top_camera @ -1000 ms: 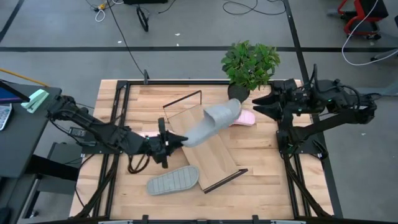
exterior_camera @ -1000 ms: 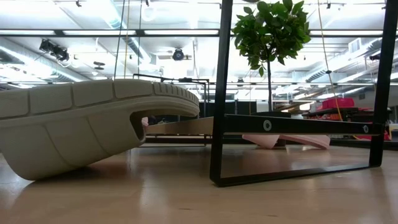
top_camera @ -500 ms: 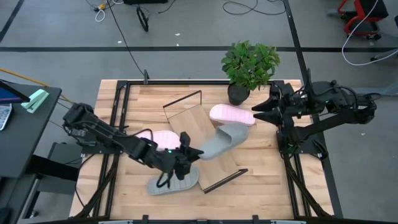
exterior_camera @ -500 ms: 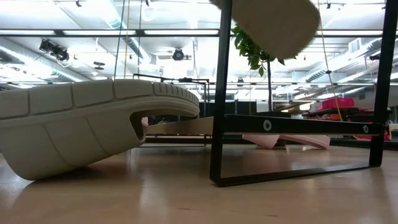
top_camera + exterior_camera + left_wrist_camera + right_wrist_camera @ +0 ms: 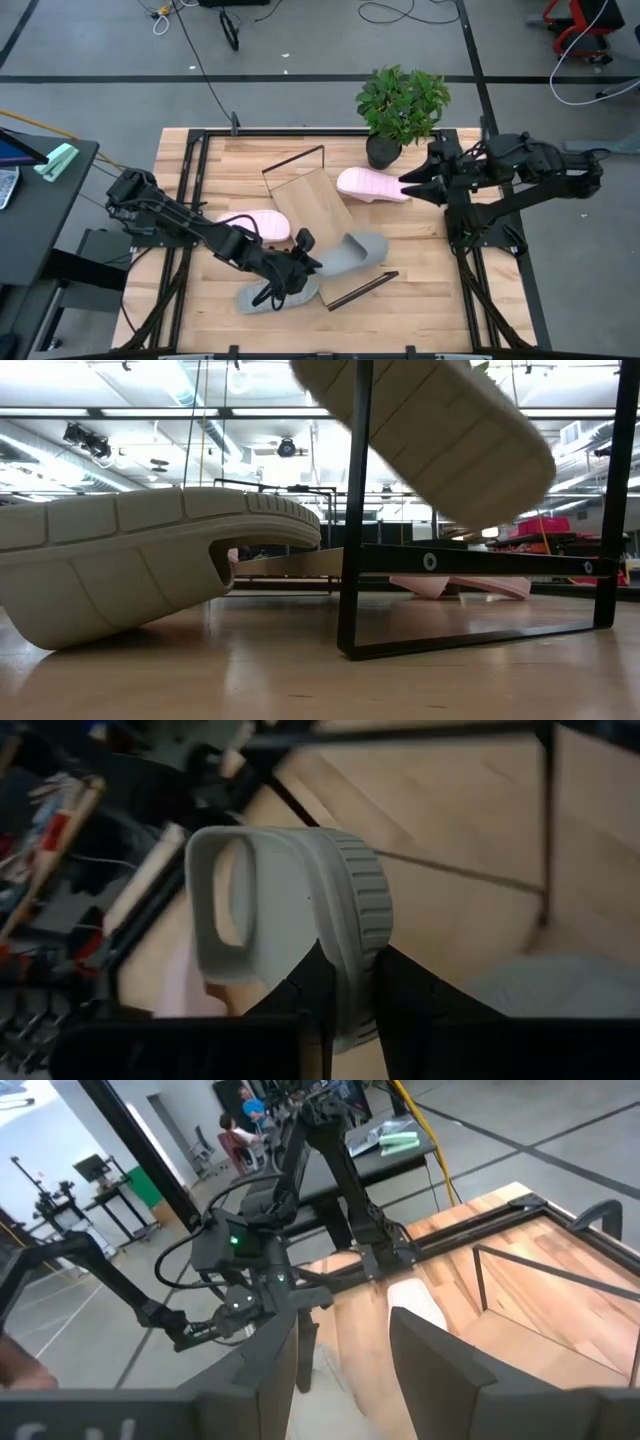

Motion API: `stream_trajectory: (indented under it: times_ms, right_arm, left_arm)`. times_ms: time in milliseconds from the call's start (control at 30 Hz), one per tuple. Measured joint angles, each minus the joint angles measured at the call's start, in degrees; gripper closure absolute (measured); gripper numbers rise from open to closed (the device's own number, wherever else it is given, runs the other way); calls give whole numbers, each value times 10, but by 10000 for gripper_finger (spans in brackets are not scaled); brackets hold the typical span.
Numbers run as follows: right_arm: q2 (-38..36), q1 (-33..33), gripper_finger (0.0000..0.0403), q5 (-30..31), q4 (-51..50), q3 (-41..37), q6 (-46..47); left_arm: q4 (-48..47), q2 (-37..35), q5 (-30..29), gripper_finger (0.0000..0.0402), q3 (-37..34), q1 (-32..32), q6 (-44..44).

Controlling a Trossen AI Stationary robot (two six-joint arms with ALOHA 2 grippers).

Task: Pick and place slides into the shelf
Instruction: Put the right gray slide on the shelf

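Note:
My left gripper (image 5: 303,260) is shut on a grey-green slide (image 5: 355,252) over the near end of the shelf (image 5: 318,205), a tilted light-wood board with dark wire frames. In the low view this slide (image 5: 430,440) hangs tilted above the board. The second grey-green slide (image 5: 275,292) lies sole up on the table by the near edge. One pink slide (image 5: 255,224) lies left of the shelf. The other pink slide (image 5: 372,185) lies at the shelf's far right. My right gripper (image 5: 408,186) is open beside that slide. My left gripper pinches the grey-green slide between its two fingers (image 5: 322,988) at the ridged sole rim (image 5: 352,935), at the end away from the strap (image 5: 225,900). The fingers come slanting down from the table's left. The slide is lifted clear of shelf and table, tilted.
A potted plant (image 5: 402,105) stands at the table's far edge, right behind the far pink slide. The shelf's near wire frame (image 5: 352,560) stands upright near the held slide. Bare tabletop (image 5: 420,270) lies right of the shelf.
My left gripper has carried the grey-green slide from over the shelf's far end toward the table's near edge, to the shelf's near end, and lower; the slide has come down into the low view. This has uncovered the far pink slide.

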Motion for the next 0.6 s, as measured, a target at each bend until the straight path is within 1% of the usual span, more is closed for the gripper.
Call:
stream_trajectory:
  times_ms: [100, 200, 400, 600]
  right_arm:
    - [17, 0, 238, 0, 0, 0, 10]
    - [36, 0, 238, 0, 0, 0, 29]
    - [71, 0, 239, 0, 1, 0, 51]
    - [89, 0, 250, 0, 7, 0, 64]
  left_arm:
    - [-23, 0, 16, 346, 0, 0, 5]
    - [-25, 0, 39, 342, 0, 0, 9]
    - [-30, 0, 71, 351, 0, 0, 22]
    - [-37, 9, 88, 342, 0, 5, 51]
